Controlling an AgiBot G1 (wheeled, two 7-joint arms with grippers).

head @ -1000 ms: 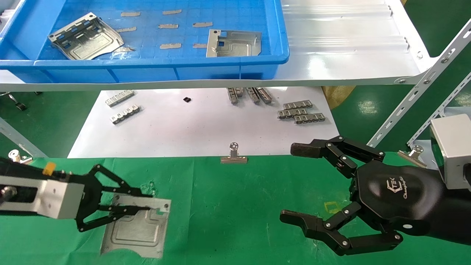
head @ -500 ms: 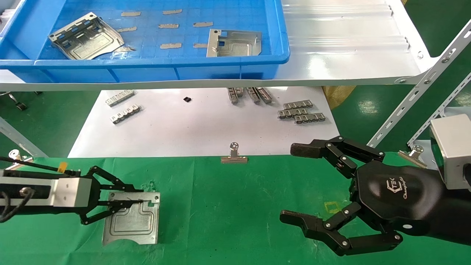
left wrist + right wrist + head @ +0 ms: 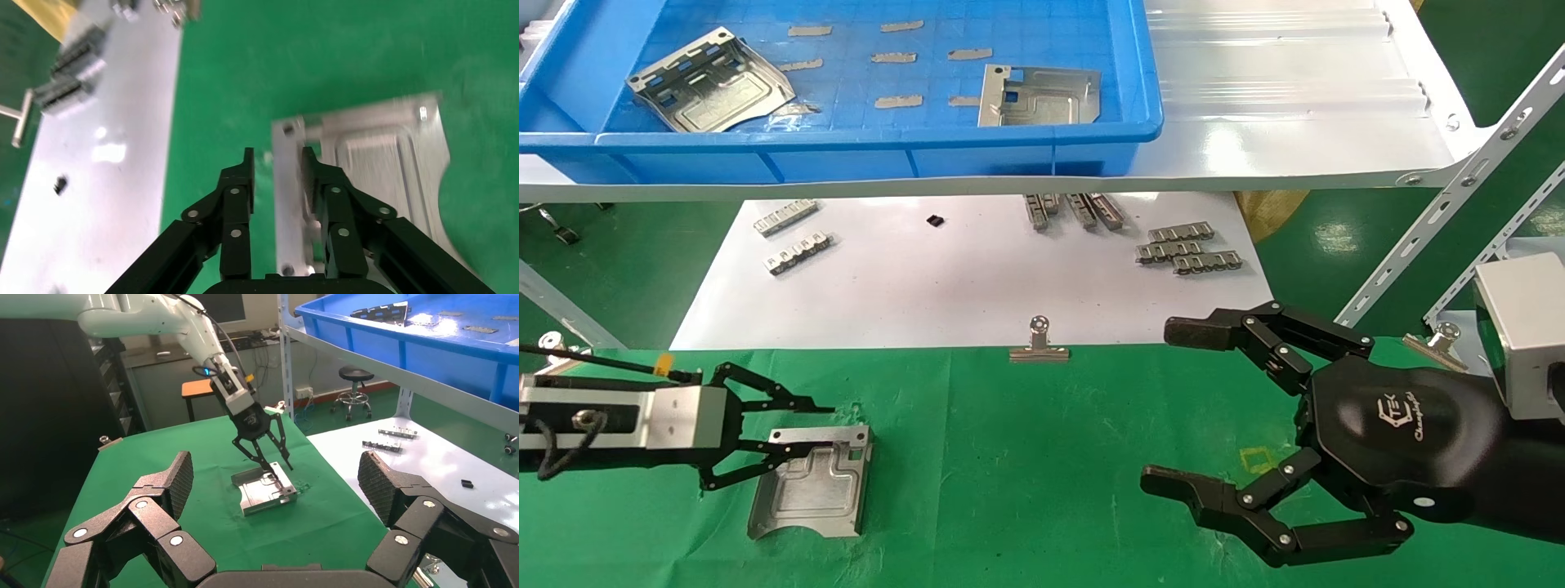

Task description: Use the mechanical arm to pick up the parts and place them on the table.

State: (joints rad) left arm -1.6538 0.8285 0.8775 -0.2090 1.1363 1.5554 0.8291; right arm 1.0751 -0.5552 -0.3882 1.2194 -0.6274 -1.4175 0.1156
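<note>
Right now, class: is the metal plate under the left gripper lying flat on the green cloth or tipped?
Flat. The plate is resting on the green cloth, under the left gripper.

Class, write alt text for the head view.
The left gripper, open, straddles the rim of a silver metal plate on the green table. The right gripper hovers open; two more plates lie in a blue bin.

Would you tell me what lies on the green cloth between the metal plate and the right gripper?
Nothing: in the head view, only bare green cloth separates the metal plate from the right gripper.
</note>
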